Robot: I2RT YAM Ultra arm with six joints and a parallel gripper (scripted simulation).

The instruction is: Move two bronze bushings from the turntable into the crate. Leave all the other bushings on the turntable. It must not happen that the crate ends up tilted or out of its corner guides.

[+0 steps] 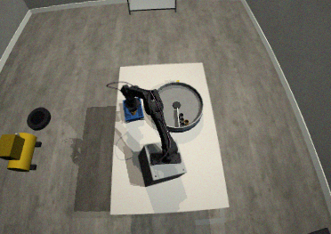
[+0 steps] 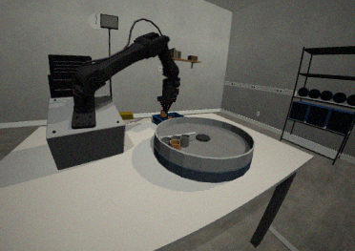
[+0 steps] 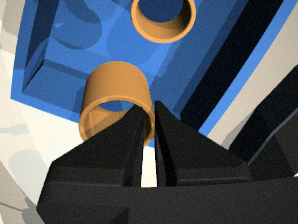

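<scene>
My gripper [image 1: 133, 108] [image 2: 166, 109] [image 3: 149, 110] is shut on a bronze bushing [image 2: 163, 113] [image 3: 117, 82], gripping its wall at one side. The held bushing is over the near part of the blue crate [image 1: 129, 119] [image 2: 178, 116] [image 3: 55, 84]; its height above the crate floor is hard to tell. Another bronze bushing [image 3: 164, 35] is inside the crate in the wrist view. On the turntable [image 1: 190, 96] [image 2: 229, 139], a bronze bushing [image 1: 186, 120] [image 2: 176, 144] stands close to a grey bushing [image 2: 185, 140] and other dark ones near the rim.
A pale bar [image 1: 178, 114] [image 2: 183, 135] lies across part of the turntable, beside the bushings. The turntable's raised wall stands close beside the crate. The arm's grey base box [image 1: 165, 176] [image 2: 88, 146] is on the same white table [image 1: 200, 181] [image 2: 95, 198].
</scene>
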